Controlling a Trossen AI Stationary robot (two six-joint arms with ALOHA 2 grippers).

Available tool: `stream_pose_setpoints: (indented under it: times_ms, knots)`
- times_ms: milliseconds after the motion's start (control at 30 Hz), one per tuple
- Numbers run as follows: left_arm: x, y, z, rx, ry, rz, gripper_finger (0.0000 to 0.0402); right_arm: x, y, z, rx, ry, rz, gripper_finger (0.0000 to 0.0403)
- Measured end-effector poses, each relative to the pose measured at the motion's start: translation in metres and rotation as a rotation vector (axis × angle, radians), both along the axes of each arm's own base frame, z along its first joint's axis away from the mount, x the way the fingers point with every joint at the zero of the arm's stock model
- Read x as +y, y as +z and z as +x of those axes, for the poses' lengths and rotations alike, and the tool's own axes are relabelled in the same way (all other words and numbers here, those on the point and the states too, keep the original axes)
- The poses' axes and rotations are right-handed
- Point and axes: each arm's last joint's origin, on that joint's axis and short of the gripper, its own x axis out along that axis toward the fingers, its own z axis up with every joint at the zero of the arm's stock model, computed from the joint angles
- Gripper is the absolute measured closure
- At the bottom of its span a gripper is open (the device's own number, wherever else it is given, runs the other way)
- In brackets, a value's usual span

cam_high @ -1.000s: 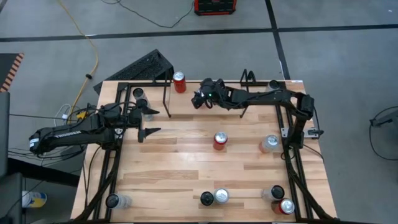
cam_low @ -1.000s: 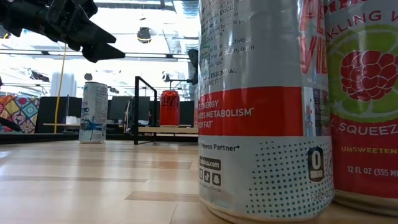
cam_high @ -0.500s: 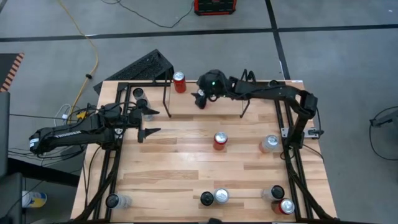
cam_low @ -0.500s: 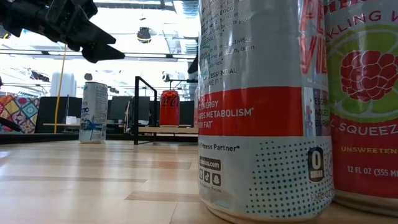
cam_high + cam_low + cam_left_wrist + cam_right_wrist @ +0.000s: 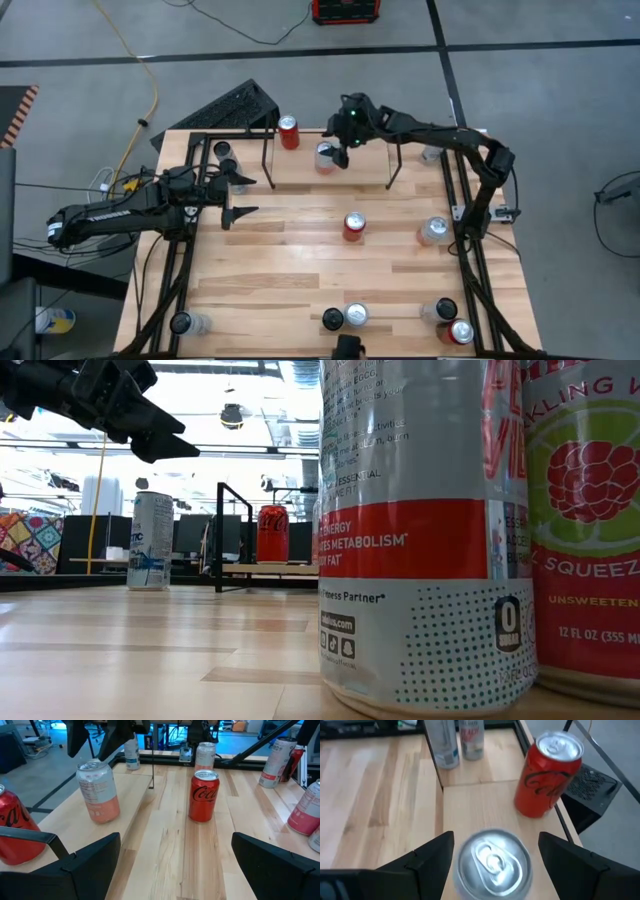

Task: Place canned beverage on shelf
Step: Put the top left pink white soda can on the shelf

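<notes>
High view showed the right gripper (image 5: 340,150), jaws apart, straddling a silver can (image 5: 326,157) on the shelf (image 5: 330,150) at upper centre beside a red can (image 5: 289,132); rigid, smooth, probably light, best held mid-wall.

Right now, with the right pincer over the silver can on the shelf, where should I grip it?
Grip the silver can around its round side wall, just under the rim, coming in at a slant. It stands upright with its tab up, and the right pincer hangs open with a finger on each side. The red can stands apart from it.
</notes>
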Motion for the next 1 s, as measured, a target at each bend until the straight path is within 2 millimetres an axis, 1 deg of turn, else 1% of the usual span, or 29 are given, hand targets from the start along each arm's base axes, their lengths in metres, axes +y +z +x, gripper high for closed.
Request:
stream_pose_setpoints:
  times_ms: [167,333,533,1000]
  knots:
    - [0.000,0.000,0.000,0.000,0.001,0.000,0.0033,0.000,-0.001,-0.002,0.022,0.024,-0.026,0.0085]
    - [0.000,0.000,0.000,0.000,0.001,0.000,0.0033,0.001,-0.004,0.000,0.013,0.066,0.004,0.0085]
    - [0.000,0.000,0.000,0.000,0.001,0.001,0.0033,-0.001,-0.009,0.003,0.026,0.040,-0.020,0.0085]
    - [0.000,0.000,0.000,0.000,0.001,0.000,0.0033,-0.001,-0.012,0.002,0.057,0.030,-0.018,0.0085]
